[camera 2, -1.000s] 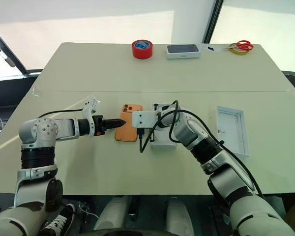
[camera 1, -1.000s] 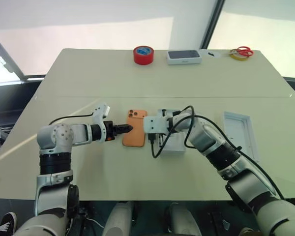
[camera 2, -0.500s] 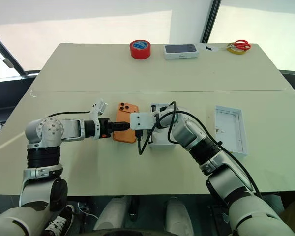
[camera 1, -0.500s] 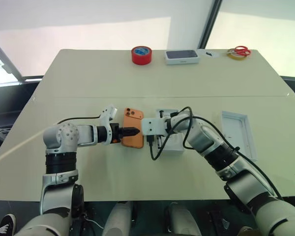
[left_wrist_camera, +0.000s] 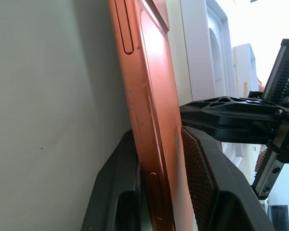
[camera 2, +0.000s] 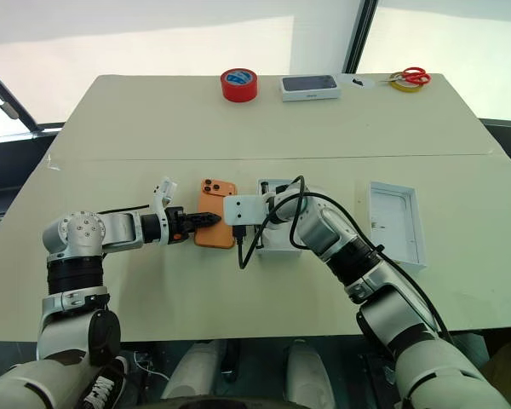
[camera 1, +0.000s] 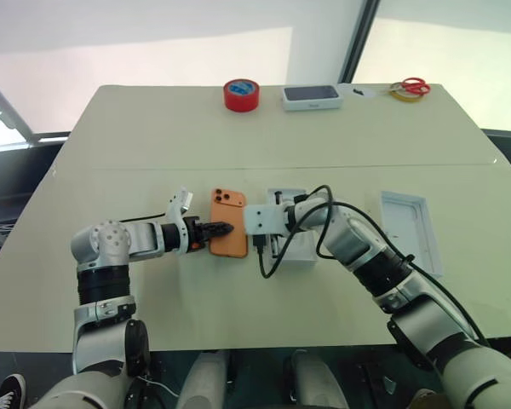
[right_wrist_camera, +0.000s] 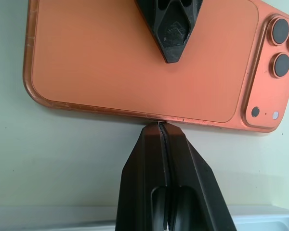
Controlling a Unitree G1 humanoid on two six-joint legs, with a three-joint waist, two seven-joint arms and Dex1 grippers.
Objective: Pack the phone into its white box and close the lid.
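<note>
Bench (camera 1: 153, 136) centre: orange phone (camera 1: 228, 223) pinched edgewise by left claw (camera 1: 222, 228), clenched right claw (right_wrist_camera: 159, 126) tips touching its opposite edge.

Legible text: 1 item. The word "iPhone", in orange letters, runs along the side wall of a white box (left_wrist_camera: 244, 67) seen in the left wrist view, at about 2 o'clock from the orange phone (left_wrist_camera: 151, 120). No other text, numbers or signs can be read.

One orange phone (camera 1: 228, 233), one red tape roll (camera 1: 240, 94), one closed dark-topped box (camera 1: 312, 97), one pair of scissors (camera 1: 410, 86), and two open white trays (camera 1: 409, 228) (camera 1: 300, 247).
</note>
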